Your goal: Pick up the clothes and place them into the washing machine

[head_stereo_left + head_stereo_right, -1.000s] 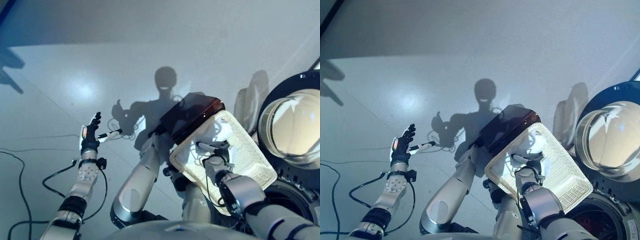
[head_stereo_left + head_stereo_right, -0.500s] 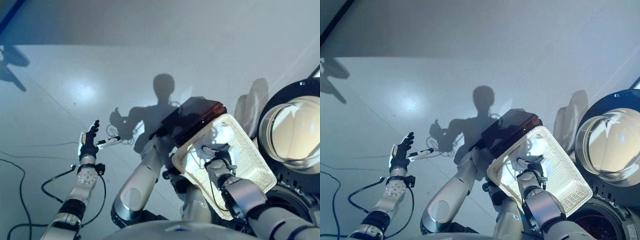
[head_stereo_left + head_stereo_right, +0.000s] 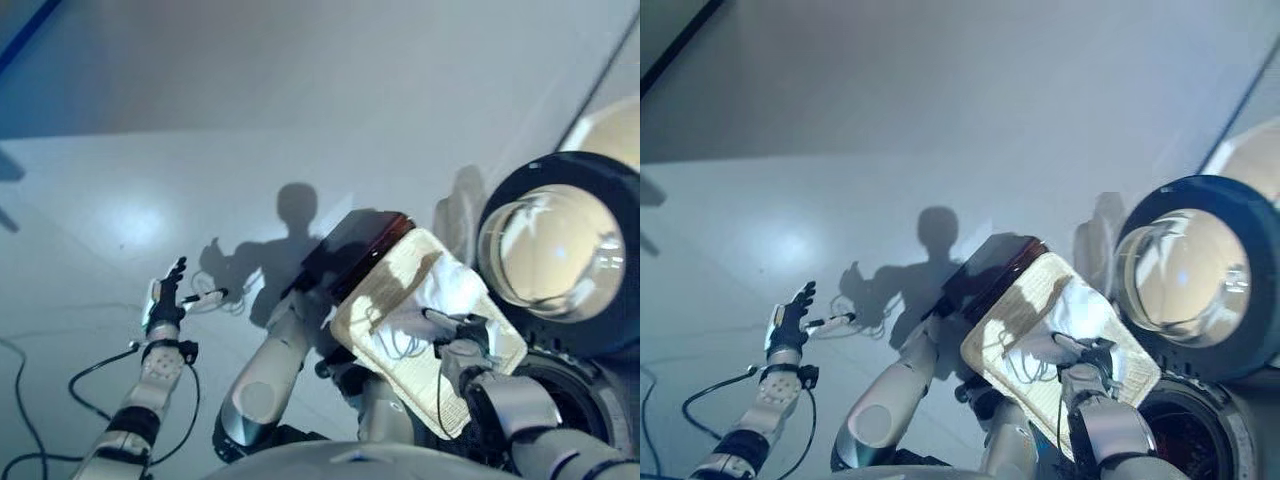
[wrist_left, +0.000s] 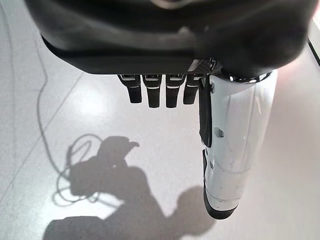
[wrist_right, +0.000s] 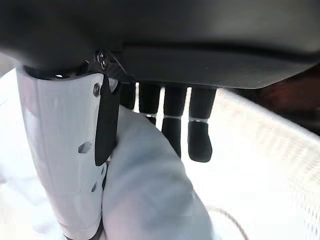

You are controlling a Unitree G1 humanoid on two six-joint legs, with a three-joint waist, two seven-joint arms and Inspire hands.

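A shallow wicker basket (image 3: 395, 300) rests on a low dark brown box (image 3: 365, 238) beside the washing machine. A white cloth (image 3: 445, 288) is bunched over the basket's far right part. My right hand (image 3: 458, 330) grips this cloth and is lifting it. In the right wrist view the cloth (image 5: 150, 185) bulges between the white-covered thumb (image 5: 60, 150) and the curled fingers (image 5: 196, 135). My left hand (image 3: 163, 300) is open and empty, held out over the floor at the left; it also shows in the left wrist view (image 4: 165, 92).
The washing machine's round glass door (image 3: 545, 250) stands open at the right, with the dark drum opening (image 3: 1180, 440) below it. A pale grey floor (image 3: 200, 150) spreads to the left and ahead.
The whole picture has shifted, so the camera moved toward the machine. My right hand has risen, lifting the white cloth, which now shows bunched beside it. The left hand stays open.
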